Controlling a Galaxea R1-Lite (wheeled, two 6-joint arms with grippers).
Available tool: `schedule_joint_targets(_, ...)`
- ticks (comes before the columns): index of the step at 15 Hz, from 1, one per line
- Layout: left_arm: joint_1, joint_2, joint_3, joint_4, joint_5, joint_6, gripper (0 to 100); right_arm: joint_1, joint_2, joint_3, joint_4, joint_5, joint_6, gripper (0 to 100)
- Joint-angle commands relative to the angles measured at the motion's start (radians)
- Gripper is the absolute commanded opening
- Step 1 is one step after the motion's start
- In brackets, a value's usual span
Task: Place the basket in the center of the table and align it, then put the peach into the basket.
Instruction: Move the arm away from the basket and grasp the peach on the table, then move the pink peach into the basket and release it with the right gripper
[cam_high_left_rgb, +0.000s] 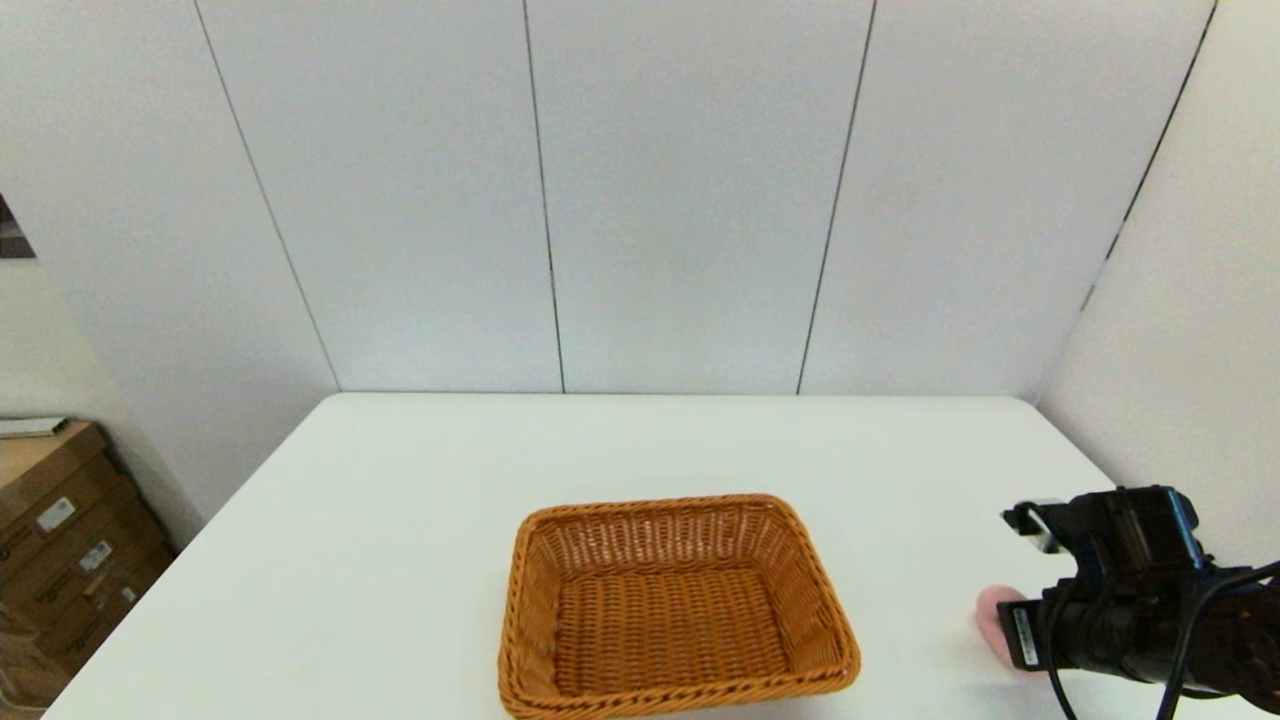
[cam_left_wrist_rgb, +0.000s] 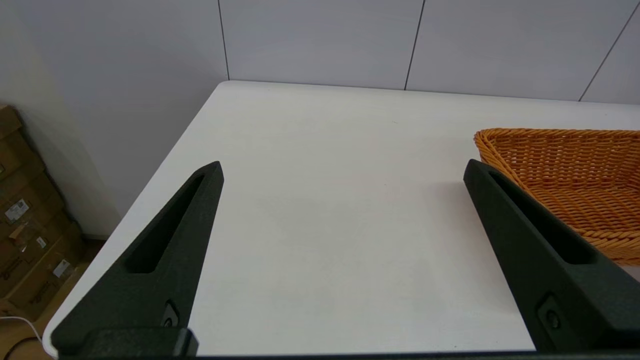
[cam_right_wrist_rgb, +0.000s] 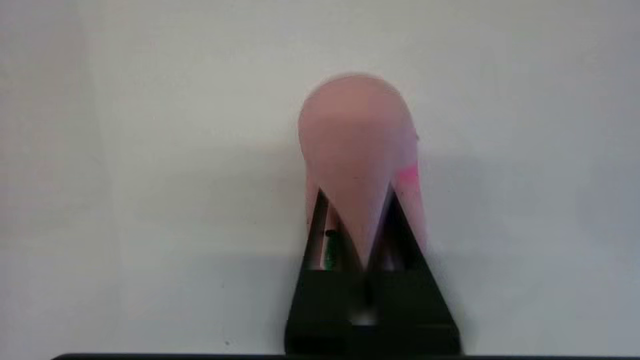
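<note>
Pinched between the right tool's (cam_right_wrist_rgb: 357, 225) 2 fingers, the peach (cam_right_wrist_rgb: 357, 135) sits low over the worktop (cam_high_left_rgb: 400, 520), right of the basket (cam_high_left_rgb: 675, 605). Next: lift, carry left, release inside. Left tool (cam_left_wrist_rgb: 342, 215) gapes idle.

Right gripper (cam_right_wrist_rgb: 356, 192) fingers closed, left gripper (cam_left_wrist_rgb: 342, 170) spread

Basket (cam_high_left_rgb: 678, 610) on worktop (cam_high_left_rgb: 400, 520), near front edge, centre. Peach (cam_high_left_rgb: 996, 620) right of basket, apart from it, within right tool (cam_right_wrist_rgb: 356, 200). Left tool (cam_left_wrist_rgb: 345, 170) left of basket.
</note>
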Motion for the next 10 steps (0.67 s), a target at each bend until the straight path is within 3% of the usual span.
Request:
schedule_joint_targets(1,0.0,-0.001,0.0,0.0,0.001,-0.001,100,0.004,-0.139,0.006,-0.019,0.003,0.003,0)
schedule_joint_targets(3,0.0,-0.001,0.0,0.0,0.001,-0.001,100,0.053,-0.246,-0.006,-0.041,0.006,0.008,0)
schedule_joint_targets(5,0.0,-0.001,0.0,0.0,0.001,-0.001,100,0.187,-0.371,-0.024,-0.085,0.001,0.038,0)
schedule_joint_targets(7,0.0,-0.001,0.0,0.0,0.001,-0.001,100,0.352,-0.417,-0.049,-0.061,0.0,0.046,0)
schedule_joint_targets(10,0.0,-0.001,0.0,0.0,0.001,-0.001,100,0.509,-0.371,-0.116,-0.018,0.001,0.047,0)
